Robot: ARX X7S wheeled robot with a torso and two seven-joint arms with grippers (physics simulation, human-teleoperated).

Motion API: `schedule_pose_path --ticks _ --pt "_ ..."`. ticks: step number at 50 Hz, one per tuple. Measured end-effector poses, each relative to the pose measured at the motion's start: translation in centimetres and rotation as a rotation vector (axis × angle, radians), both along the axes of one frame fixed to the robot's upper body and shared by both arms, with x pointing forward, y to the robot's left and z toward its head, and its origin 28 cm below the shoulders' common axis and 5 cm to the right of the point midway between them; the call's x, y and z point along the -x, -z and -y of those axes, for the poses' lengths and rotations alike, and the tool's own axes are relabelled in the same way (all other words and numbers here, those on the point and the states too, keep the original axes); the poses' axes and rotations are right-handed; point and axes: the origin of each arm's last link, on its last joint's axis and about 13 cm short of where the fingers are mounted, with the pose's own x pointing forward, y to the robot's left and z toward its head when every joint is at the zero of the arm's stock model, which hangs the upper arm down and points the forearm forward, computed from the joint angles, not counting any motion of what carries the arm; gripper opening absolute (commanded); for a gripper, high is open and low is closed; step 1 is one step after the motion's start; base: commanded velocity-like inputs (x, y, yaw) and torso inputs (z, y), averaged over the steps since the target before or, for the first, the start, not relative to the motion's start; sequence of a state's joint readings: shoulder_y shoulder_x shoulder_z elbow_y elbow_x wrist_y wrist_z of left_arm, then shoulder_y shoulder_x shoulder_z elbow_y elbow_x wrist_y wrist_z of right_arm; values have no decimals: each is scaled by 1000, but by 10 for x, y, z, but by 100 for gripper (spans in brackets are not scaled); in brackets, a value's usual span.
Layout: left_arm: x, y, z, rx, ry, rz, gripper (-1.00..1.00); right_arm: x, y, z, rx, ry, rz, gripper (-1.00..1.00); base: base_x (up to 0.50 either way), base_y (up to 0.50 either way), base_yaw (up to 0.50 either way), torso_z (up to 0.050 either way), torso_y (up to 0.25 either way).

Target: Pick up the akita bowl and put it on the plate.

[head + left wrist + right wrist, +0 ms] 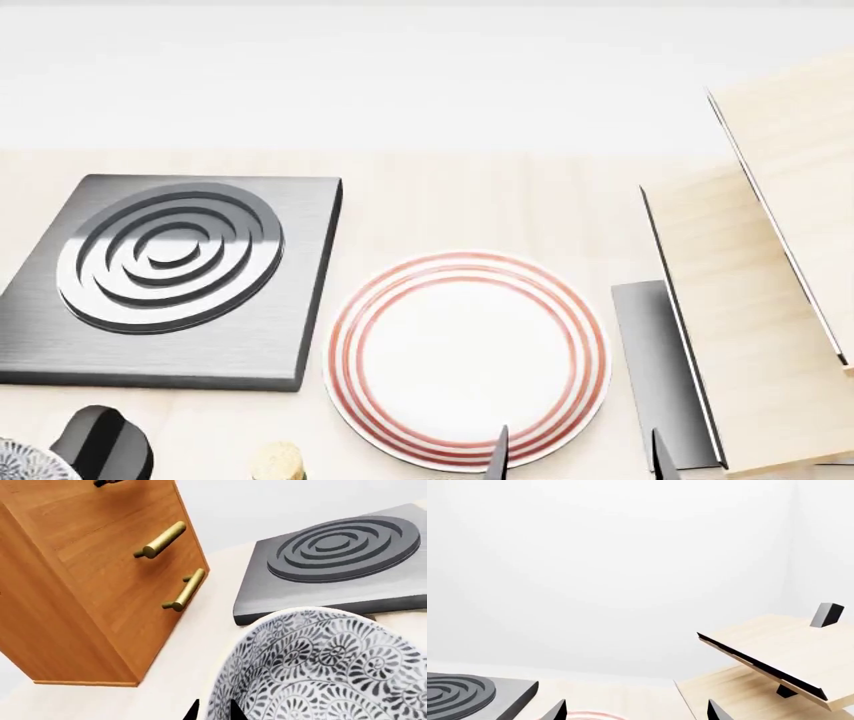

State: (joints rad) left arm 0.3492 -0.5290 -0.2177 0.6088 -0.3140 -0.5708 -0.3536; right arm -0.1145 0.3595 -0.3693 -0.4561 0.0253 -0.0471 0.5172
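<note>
**me:** Bowl first, since it's practically in my face. That akita bowl [327, 670] fills the near part of my left wrist view, with the two dark tips of my left pincer [213, 711] poking up right at its rim. Can't tell if they're pinching the rim or just sitting beside it, the tips are cut off at the edge.

**other:** so is it grabbed or not?

**me:** My guess is I'm at the grasp step, not the carry. From the head view the bowl is only a sliver at the near left corner of the tabletop [441, 200], close to the stove burner [174, 275] and well apart from the plate [467, 355], which has nothing on it.

**other:** and the right side?

**me:** Right pincer [577, 455] hangs over the plate's near edge, fingers spread wide, holding nothing.

**other:** next?

**me:** Confirm the grip on the rim, lift straight up, swing right past the burner corner, and lower it centred on the red rings. Wooden cabinet [87, 580] is close on the other side, so no wide swings.
</note>
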Motion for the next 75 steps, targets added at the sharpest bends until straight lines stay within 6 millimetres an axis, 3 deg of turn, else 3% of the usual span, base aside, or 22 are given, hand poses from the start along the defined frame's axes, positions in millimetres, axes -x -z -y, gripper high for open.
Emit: schedule_pose_path --ticks 49,75 --pt "-6 -68 6 53 28 363 -100 -1 0 0 -3 0 4 100 0 0 0 0 0" --pt "-28 -98 8 83 34 478 -100 -1 0 1 -4 0 4 100 0 0 0 0 0"
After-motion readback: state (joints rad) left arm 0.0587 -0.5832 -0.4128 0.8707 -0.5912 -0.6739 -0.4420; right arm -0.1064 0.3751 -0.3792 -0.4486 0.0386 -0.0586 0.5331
